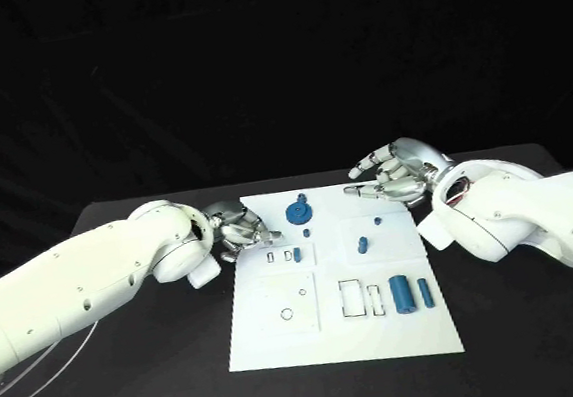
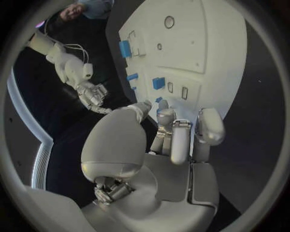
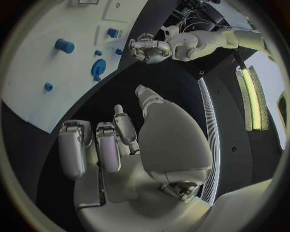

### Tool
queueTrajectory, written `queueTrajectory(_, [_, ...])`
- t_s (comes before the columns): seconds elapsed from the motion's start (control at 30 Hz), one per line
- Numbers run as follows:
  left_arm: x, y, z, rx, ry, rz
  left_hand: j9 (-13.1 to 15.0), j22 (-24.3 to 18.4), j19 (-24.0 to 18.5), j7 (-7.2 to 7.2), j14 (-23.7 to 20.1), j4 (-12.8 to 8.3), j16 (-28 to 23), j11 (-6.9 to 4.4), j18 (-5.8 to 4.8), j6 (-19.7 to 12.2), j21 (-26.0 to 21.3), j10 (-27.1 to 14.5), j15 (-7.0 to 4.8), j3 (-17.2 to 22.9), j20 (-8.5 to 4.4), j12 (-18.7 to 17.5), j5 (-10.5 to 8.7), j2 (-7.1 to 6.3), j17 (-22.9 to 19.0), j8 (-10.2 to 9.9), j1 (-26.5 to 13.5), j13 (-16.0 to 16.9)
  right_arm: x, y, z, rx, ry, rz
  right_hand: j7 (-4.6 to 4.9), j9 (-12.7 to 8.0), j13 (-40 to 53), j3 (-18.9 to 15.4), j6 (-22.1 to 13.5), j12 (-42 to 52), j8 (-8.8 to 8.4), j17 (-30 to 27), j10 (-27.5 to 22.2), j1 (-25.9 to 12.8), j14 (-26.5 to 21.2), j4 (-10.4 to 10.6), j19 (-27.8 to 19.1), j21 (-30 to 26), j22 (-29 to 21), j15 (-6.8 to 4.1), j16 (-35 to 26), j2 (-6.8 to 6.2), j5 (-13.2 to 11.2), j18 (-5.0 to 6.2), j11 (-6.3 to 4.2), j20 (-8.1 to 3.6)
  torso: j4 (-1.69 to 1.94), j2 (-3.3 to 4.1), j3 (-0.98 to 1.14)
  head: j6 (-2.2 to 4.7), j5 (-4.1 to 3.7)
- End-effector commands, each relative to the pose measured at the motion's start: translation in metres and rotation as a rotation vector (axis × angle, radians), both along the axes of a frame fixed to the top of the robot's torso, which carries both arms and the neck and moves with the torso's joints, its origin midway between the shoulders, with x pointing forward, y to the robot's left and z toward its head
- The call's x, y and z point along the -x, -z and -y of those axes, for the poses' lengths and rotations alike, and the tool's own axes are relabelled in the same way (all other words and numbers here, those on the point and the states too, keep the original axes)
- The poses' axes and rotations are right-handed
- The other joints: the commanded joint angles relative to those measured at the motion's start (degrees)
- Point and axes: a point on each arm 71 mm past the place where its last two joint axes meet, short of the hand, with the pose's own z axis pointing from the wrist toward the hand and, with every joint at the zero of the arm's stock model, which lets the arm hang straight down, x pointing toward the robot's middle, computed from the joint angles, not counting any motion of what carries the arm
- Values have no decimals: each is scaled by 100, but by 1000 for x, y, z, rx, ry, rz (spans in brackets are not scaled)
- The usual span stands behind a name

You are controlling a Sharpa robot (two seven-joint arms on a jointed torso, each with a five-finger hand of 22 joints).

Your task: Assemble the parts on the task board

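The task board (image 1: 338, 327) lies mid-tabletop (image 1: 139, 382), blue parts (image 1: 402, 294) near its right edge. Wrist views show both the left hand (image 1: 241, 230) and right hand (image 1: 397, 170) empty, fingers apart, flanking the board's far corners.

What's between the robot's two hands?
In the head view, the far end of the white board lies between the left hand and the right hand, with a round blue part standing on it.

A black table (image 1: 139, 382) is seen below, a dark wrinkled curtain (image 1: 267, 70) is hung behind it, and a bright light strip (image 3: 253, 96) glows nearby.
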Motion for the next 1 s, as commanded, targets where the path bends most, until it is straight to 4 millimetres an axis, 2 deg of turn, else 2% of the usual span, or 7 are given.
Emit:
queueTrajectory(0.03, [-2,3,8,-93,30,-29,130,121,136,-43,421,103,119,-43,-52,-8,79,120,-76,75,-6,100,62,4,1078,161,-64,111,-1,-2,5,-4,9,-10,24,21,2,-26,67,-1,122,1222,-72,170,498,138,313,-105,1168,-32,-69,71,79,-57,-39,-7,-24,-34,23,-28,32])
queueTrajectory(0.13, [-4,3,14,-146,40,-34,181,138,142,-39,425,119,123,-41,-56,-35,92,118,-78,65,-16,120,61,-8,1087,194,-182,130,-3,-3,10,-2,22,-13,24,20,1,-23,63,-2,123,1221,-72,171,497,139,314,-104,1169,-33,-70,72,81,-58,-39,-8,-21,-37,38,-61,43])
queueTrajectory(0.53, [-9,1,38,-192,46,-34,355,233,172,-28,446,128,148,-29,-72,-86,147,129,-67,-176,-14,205,59,-92,1137,286,-749,216,-9,-4,20,29,44,-5,26,18,-7,-15,41,-8,123,1227,-80,171,499,145,316,-100,1171,-36,-67,72,86,-59,-40,-11,-28,-19,20,-98,58])
queueTrajectory(0.63, [-9,1,43,-192,53,-41,372,238,172,-30,449,128,151,-29,-72,-92,150,124,-67,-220,-13,208,59,-97,1144,291,-807,216,-10,-3,21,38,47,-4,27,16,-7,-14,31,-8,122,1227,-79,169,499,148,317,-98,1173,-36,-68,70,86,-59,-39,-12,-18,-19,15,-97,49])
queueTrajectory(0.87, [-10,1,49,-222,74,-54,389,271,182,-15,452,129,155,-17,-78,-156,167,54,-59,-335,-8,167,59,-115,1153,250,-931,152,-11,-3,24,51,51,-8,29,14,-18,-11,10,-17,122,1221,-90,165,497,155,313,-108,1167,-37,-71,64,86,-57,-38,-14,-1,-16,21,-108,51])
queueTrajectory(1.0, [-11,2,50,-238,83,-60,393,287,188,-8,450,129,155,-10,-81,-176,175,38,-53,-388,-4,161,59,-115,1151,228,-977,143,-12,-2,24,57,52,-9,31,11,-21,-10,-6,-20,121,1220,-93,161,497,161,313,-110,1165,-37,-71,59,84,-57,-37,-16,-9,-12,19,-109,59])
